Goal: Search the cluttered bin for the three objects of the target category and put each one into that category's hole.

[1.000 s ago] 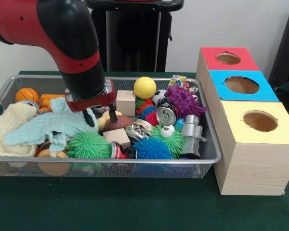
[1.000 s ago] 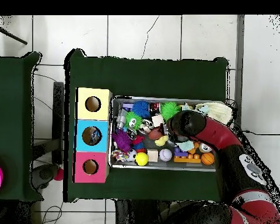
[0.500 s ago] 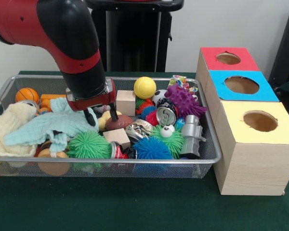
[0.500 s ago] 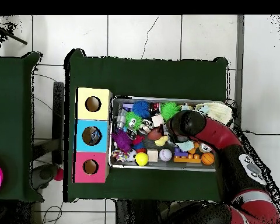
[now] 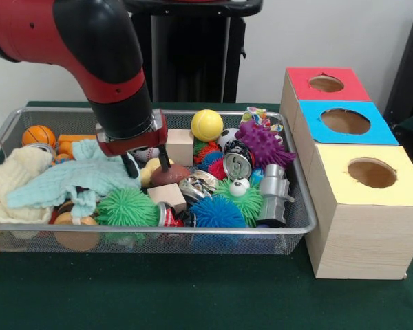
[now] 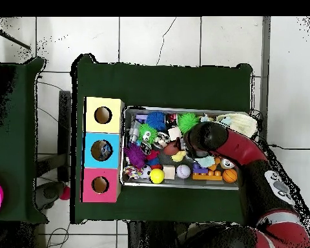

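Front view, tool (image 5: 147, 165) inside bin (image 5: 299, 206), hole (image 5: 345, 121) well apart

Three holes (image 5: 345, 121), two wooden blocks (image 5: 179, 146).

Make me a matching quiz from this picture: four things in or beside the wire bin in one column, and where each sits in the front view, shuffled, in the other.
Things:
1. yellow ball
2. orange basketball
3. blue hole
4. blue spiky ball

Places:
A. bin's far left corner
B. box panel between red and yellow
C. against the bin's near wall
D. by the bin's far rim, beside a wooden block

Pairs: 1-D, 2-A, 3-B, 4-C
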